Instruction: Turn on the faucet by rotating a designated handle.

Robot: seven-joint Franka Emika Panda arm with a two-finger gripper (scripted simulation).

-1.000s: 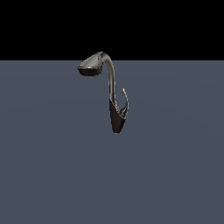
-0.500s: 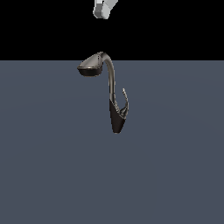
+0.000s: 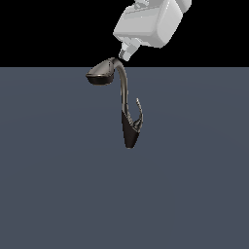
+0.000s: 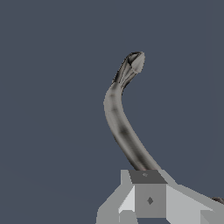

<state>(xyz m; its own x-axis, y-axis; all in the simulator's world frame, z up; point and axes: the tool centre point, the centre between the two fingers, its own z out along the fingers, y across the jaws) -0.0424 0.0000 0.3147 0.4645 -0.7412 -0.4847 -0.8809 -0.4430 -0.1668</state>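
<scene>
In the exterior view, the desk [image 3: 53, 194] is filling the lower part of the frame as a plain slate surface. Nearest the camera, the faucet [image 3: 125, 104] is sitting just right of centre, its pointed base aimed downward in the frame. The handle [image 3: 140, 112], a thin curved lever with a pale tip, is branching off the base toward the exterior view's right, and nothing is touching it. From the base the slim neck is rising and curving over to the oval spout head at the upper left of centre.

Farther back, the gripper [image 3: 126, 54] is now showing as a large white body at the upper right of the frame, where half a second ago only a small corner was peeking in at the top edge, and a second ago there was nothing. Its tip is sitting right by the crown of the neck. The arm is evidently descending toward the faucet, so the approach is under way but the handle is not yet reached.

Whether the jaws are parted or closed, I cannot tell; the wrist view is showing only grey gripper parts beneath the curving neck.
</scene>
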